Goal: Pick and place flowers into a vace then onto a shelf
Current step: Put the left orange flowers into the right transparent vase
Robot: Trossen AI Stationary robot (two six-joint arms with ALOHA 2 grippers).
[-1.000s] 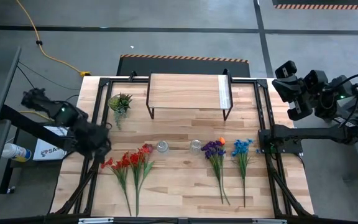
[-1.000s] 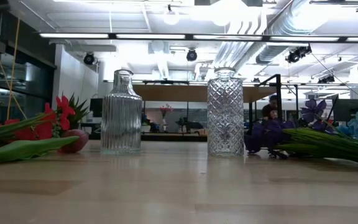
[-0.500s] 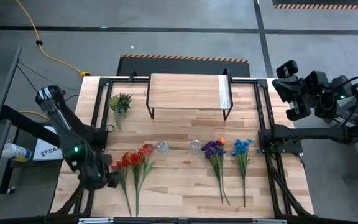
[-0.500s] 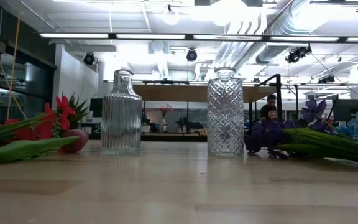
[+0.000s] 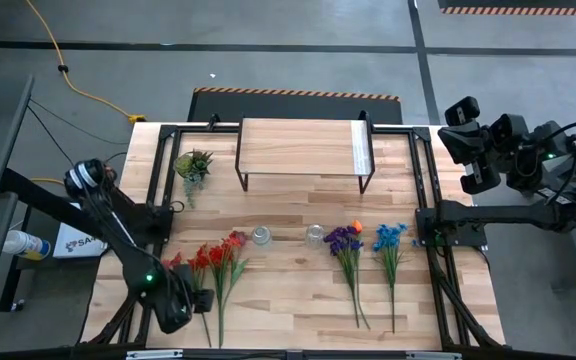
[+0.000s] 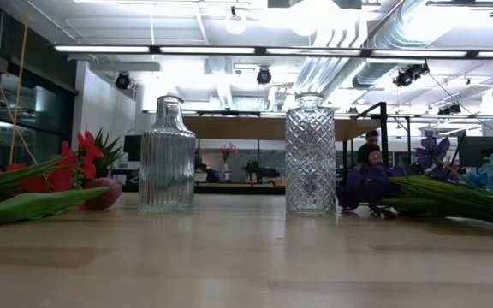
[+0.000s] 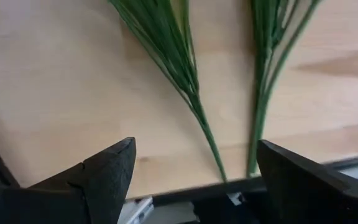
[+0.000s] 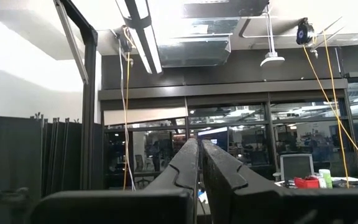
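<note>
While the high view puts the left gripper [image 5: 193, 300] open over the red flowers' [image 5: 213, 262] stems at the bench's [image 5: 298, 215] near-left edge, its wrist view shows stems [image 7: 185, 81] between the fingers [image 7: 104, 177], untouched; low view adds two glass vases [image 6: 167, 154]; right gripper [image 8: 199, 163] closed, parked off-bench; shelf [image 5: 303, 148] empty behind.

**Even overhead light, soft close-ups**

The high view is bright and evenly lit, the desk [image 5: 298, 210] showing only faint, short shadows; the low view looks into ceiling strip lights [image 6: 255, 50] that glare white, while the near desk surface is soft and out of focus; the left wrist view is blurred, its green stems [image 7: 194, 99] smeared; the right wrist view is dim, with a blown-out white patch at one side.
</note>
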